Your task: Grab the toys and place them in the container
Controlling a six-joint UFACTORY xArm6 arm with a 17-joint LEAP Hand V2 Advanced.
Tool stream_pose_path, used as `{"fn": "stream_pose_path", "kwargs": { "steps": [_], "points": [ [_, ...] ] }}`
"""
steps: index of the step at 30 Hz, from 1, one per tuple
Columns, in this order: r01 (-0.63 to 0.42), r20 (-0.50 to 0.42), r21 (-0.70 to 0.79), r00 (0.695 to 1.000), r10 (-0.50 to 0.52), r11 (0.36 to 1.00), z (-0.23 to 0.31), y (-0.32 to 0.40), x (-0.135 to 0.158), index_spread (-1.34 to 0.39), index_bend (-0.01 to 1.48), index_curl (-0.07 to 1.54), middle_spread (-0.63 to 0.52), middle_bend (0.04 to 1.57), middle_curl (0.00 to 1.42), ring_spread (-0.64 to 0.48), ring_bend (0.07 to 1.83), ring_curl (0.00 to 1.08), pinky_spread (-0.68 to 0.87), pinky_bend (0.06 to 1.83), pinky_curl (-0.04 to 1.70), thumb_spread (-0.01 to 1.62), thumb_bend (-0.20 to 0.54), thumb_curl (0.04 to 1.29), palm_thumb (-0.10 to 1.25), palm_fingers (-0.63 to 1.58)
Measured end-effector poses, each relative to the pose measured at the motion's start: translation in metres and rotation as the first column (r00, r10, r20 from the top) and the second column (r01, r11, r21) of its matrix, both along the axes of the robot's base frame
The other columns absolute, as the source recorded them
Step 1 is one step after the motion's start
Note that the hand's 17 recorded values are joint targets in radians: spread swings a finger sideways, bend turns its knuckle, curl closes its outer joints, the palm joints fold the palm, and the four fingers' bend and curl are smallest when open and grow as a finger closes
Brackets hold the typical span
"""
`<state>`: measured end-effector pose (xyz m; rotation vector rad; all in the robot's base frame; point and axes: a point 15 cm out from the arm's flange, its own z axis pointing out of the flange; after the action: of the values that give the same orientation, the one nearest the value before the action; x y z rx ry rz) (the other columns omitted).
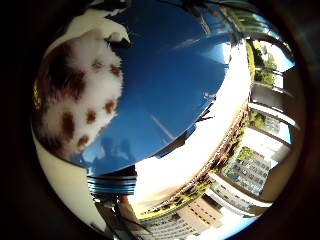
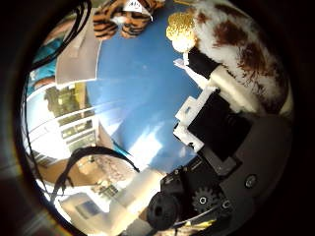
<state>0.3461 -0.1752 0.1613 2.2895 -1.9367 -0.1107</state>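
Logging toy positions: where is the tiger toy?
The tiger toy lies on the blue surface, seen in the thumb side view, beside the gold toy and the brown-spotted white plush.

The hand (image 2: 211,147) is built of white brackets and black blocks, with a small toothed gear

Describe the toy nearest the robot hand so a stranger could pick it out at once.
Start at the big blue surface. The white plush toy with brown patches lies on it, right against the robot hand. Unlike the orange-and-black striped tiger toy further off, it is spotted, not striped.
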Motion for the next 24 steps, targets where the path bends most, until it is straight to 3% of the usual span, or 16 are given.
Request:
{"fn": "stream_pose_path", "kwargs": {
  "steps": [3,5,9,13,19,24],
  "points": [
    [0.013,0.013,-0.004,1.000,-0.013,1.000,0.020,-0.006,0.009,-0.54,0.36,0.11,-0.23,1.01,0.84,-0.02,1.31,0.69,0.30,1.36,0.48,1.01,-0.002,0.55,0.99,1.09],
    [0.025,-0.030,0.009,0.999,-0.025,1.000,0.028,-0.005,0.001,-0.61,0.43,0.11,-0.24,1.04,0.88,-0.05,1.32,0.71,0.26,1.45,0.53,1.02,-0.002,0.58,1.01,1.07],
    [0.043,-0.133,0.051,0.990,-0.036,0.998,0.066,0.006,-0.014,-0.72,0.54,0.10,-0.26,1.08,0.95,-0.08,1.35,0.75,0.22,1.52,0.60,1.04,-0.005,0.63,1.03,1.02],
    [0.039,-0.161,0.118,0.987,-0.020,0.992,0.125,0.035,-0.015,-0.82,0.64,0.08,-0.26,1.11,1.01,-0.10,1.37,0.78,0.18,1.56,0.65,1.05,-0.011,0.68,1.03,0.98],
    [-0.101,-0.061,0.176,0.992,0.113,0.979,0.233,0.109,-0.009,-0.91,0.75,0.06,-0.27,1.14,1.07,-0.12,1.40,0.81,0.16,1.59,0.69,1.07,-0.012,0.72,1.02,0.93],
    [-0.206,0.052,0.206,0.979,0.199,0.957,0.290,0.181,-0.002,-0.97,0.84,0.03,-0.27,1.16,1.11,-0.13,1.42,0.83,0.14,1.61,0.72,1.08,-0.012,0.76,1.01,0.90]
  ]
}}
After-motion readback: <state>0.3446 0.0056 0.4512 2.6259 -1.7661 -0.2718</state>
